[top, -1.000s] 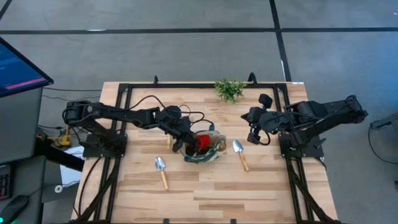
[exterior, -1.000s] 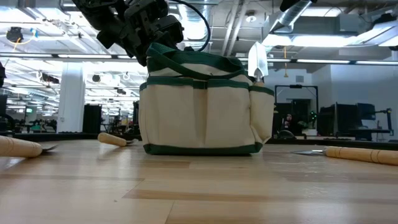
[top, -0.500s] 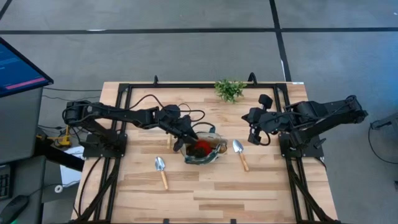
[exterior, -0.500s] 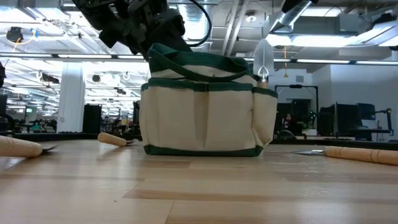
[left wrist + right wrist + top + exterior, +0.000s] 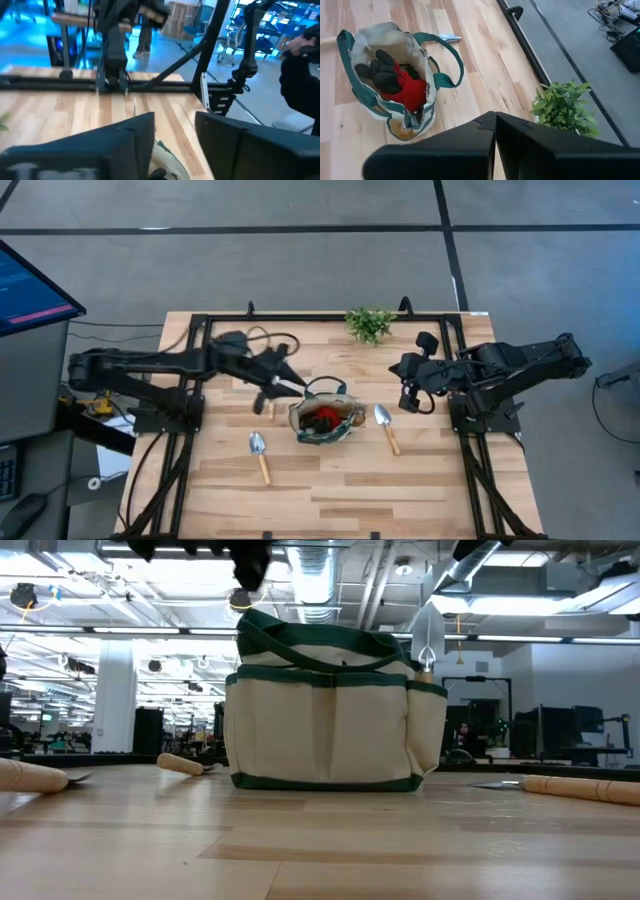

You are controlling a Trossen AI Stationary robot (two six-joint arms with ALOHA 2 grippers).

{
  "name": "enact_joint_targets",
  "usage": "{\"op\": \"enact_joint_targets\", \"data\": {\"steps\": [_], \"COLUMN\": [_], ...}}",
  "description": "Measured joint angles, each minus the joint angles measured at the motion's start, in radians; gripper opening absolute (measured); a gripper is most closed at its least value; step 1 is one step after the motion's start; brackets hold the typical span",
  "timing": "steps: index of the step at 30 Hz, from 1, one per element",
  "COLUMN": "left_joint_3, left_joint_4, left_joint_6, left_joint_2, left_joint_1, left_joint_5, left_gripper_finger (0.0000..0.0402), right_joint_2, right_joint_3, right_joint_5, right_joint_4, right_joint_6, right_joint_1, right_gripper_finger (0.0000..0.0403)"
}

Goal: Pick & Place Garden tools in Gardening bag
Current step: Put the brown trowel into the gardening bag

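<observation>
high view is showing the left gripper (image 5: pixel 283 380) hanging beside the gardening bag (image 5: pixel 327 420), fingers parted and gripping nothing, likely because the red-and-black item (image 5: pixel 322 418) is lying inside. 3 trowels (image 5: pixel 259 454) are waiting alongside; right gripper (image 5: pixel 408 402) is idling closed.

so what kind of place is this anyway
Most likely a robotics lab or open workshop: two robot arms on a black frame around a wooden table, a monitor beside it, and desks with office chairs behind.

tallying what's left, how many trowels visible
4 trowels: one upright in a side pocket of the bag, one right of it, one front-left, one close on its left. Others may hide inside.
</observation>
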Motion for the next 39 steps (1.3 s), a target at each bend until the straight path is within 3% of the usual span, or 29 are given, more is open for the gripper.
{"op": "enact_joint_targets", "data": {"steps": [6,8,13,18,22,39], "left_joint_3": [-0.035,-0.065,-0.166,-0.303,-0.382,-0.401], "left_joint_4": [-0.039,-0.036,-0.033,-0.044,-0.043,-0.032], "left_joint_6": [0.011,0.011,0.002,-0.146,-0.227,-0.25], "left_joint_2": [-0.126,-0.161,-0.272,-0.364,-0.363,-0.348], "left_joint_1": [-0.005,-0.008,-0.02,0.008,0.026,0.028], "left_joint_5": [-0.003,-0.023,-0.201,-0.271,-0.322,-0.302], "left_gripper_finger": [0.0023,0.0008,0.0002,0.0001,0.0001,0.0001], "right_joint_2": [0.0,0.013,0.047,0.096,0.131,0.141], "right_joint_3": [0.0,0.001,0.002,0.001,0.0,0.0], "right_joint_5": [0.0,0.001,0.001,0.0,0.003,-0.081], "right_joint_4": [0.0,0.0,0.013,0.014,0.011,0.053], "right_joint_6": [0.063,0.069,0.07,0.062,0.049,0.078], "right_joint_1": [0.009,0.021,0.054,0.065,0.061,0.047], "right_gripper_finger": [0.0003,0.0003,0.0003,0.0003,0.0001,0.0]}}
